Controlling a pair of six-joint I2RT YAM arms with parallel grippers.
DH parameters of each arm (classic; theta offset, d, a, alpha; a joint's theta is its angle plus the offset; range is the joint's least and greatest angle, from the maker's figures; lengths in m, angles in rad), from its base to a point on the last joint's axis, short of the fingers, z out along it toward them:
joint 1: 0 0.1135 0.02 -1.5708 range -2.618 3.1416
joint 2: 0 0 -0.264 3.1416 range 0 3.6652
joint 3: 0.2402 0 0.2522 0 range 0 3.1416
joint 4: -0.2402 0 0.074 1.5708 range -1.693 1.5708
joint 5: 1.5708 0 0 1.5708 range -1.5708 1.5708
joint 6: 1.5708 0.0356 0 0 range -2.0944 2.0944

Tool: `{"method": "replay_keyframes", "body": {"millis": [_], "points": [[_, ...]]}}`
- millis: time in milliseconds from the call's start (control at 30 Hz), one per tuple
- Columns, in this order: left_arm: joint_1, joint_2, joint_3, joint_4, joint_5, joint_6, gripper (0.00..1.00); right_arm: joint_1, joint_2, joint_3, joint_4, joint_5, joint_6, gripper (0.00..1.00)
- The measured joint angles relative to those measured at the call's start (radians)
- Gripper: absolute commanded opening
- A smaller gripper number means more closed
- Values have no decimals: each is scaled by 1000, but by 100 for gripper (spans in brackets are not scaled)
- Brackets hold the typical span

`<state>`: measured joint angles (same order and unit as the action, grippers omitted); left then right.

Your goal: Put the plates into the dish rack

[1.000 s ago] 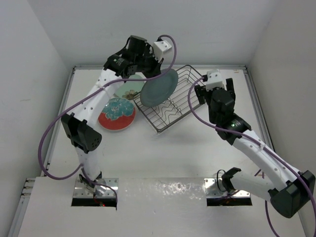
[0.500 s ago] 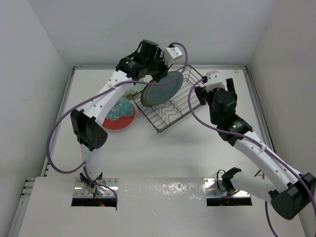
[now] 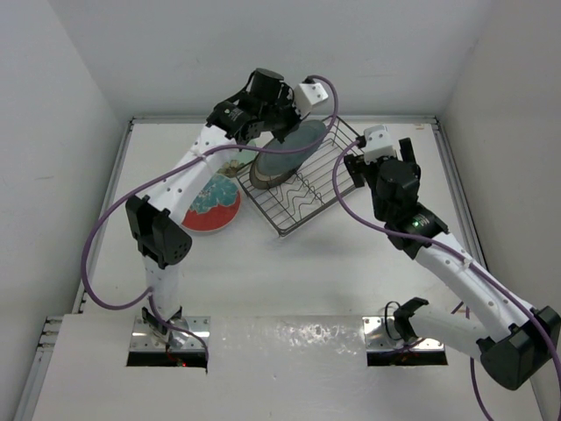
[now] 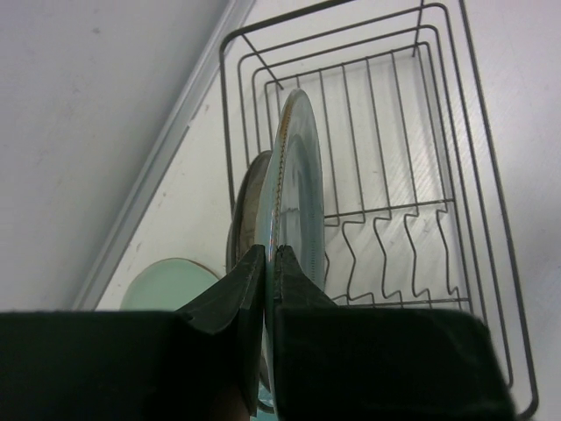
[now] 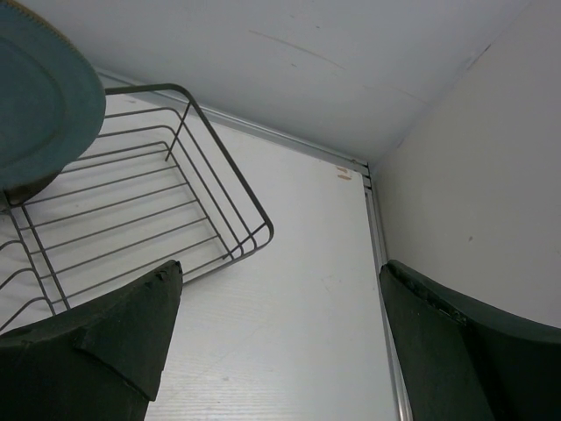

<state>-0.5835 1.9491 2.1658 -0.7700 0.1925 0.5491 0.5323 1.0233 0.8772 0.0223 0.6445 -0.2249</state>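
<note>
With left fingers (image 4: 230, 305) gripping the teal plate (image 3: 294, 147) over the rack (image 3: 302, 210) and right fingers (image 5: 105, 342) open, we judge the red plate (image 3: 208, 203) and mint plate (image 4: 166, 281) on the desk (image 3: 263, 272) remain.

Bright, even overhead light flooded the white table (image 3: 289, 263), and glare blazed along its near edge. Shadows fell soft. Up close, the left gripper (image 4: 266, 256) showed dark and blurry, while highlights streaked the dark teal plate (image 4: 298, 175).

Dark teal plate (image 3: 286, 150) tilted over dark wire dish rack (image 3: 302, 210), red-rimmed plate (image 3: 209, 204) flat beside it
</note>
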Motion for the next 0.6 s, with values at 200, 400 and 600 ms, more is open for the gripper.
{"method": "replay_keyframes", "body": {"millis": [200, 400, 600], "points": [[0, 0, -1, 17, -8, 0, 0, 0, 6, 0, 0, -2, 0, 93], [0, 0, -24, 18, 8, -5, 0, -1, 6, 0, 0, -2, 0, 93], [0, 0, -72, 19, 15, -8, 0, -1, 6, 0, 0, -2, 0, 93]]}}
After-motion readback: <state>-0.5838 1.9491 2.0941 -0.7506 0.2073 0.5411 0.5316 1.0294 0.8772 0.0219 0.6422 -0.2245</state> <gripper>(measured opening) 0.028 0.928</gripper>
